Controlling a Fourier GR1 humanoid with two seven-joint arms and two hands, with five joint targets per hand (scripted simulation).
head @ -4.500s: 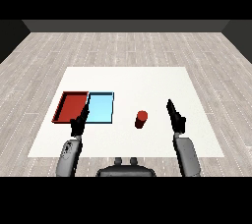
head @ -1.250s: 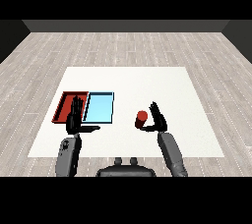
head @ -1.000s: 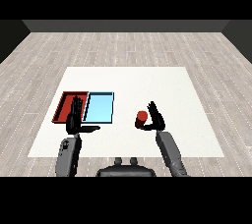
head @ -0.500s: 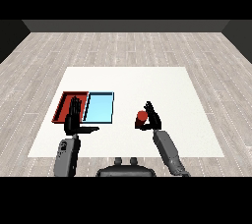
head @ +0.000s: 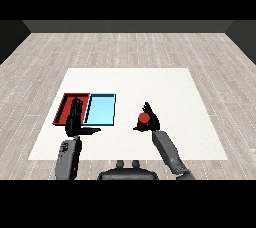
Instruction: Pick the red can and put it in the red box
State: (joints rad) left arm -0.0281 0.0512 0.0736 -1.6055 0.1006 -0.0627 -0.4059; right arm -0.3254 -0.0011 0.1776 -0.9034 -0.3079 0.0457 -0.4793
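Reaching with the right hand [head: 150,120], I have it set against the red can [head: 143,118], fingers rising behind the can and the thumb coming round in front, so the hand is curling about it; I cannot tell whether the wrap is complete, nor whether the can stands on the white table [head: 165,84] or has cleared it. I judge the step in hand to be the grasp. The can sits to the right of both trays, apart from the light blue tray [head: 100,109], with the red tray [head: 65,108] beyond that on the far left. My left hand [head: 75,120] hangs over the near edge of the red tray, fingers straight and thumb out, holding nothing. Next move calls for confirming the grip, lifting, then carrying the can leftward across the light blue tray and setting it in the red tray; the left hand should clear that tray first.
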